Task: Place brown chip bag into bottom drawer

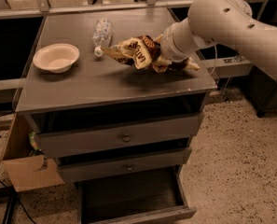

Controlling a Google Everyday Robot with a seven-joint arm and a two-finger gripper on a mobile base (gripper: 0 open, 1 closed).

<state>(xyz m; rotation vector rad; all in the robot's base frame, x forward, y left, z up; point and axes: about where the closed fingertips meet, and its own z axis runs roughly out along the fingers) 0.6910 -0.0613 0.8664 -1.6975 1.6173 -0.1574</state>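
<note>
One grey wooden counter point(105, 85) fills the middle of the view, a flat-topped cabinet with three drawers in its front. One thick, smooth white arm point(231, 24) reaches in from the right over the top's right end. Two shallow drawers, the upper point(96, 141) and the middle point(156, 160), each carry a small round knob and stand slightly out. Below them the one bottom drawer point(142, 215) is pulled well out, a wide box with thin grey walls and a dark floor.

One brown chip bag point(138, 52), wrinkly foil in dark brown with pale yellow ends, rests on the counter's right half, with its shadow on the wood below. The gripper point(162, 62) sits at the bag's right end, mostly hidden by the foil; its jaws are clamped on the bag.

One round, pale bowl point(56, 57) rests on the left of the counter. One clear plastic bottle point(102, 34) lies at the back, its cap close to the bag's left tip. One cardboard box point(28, 171) sits on the speckled floor point(240, 162), left of the drawers.
</note>
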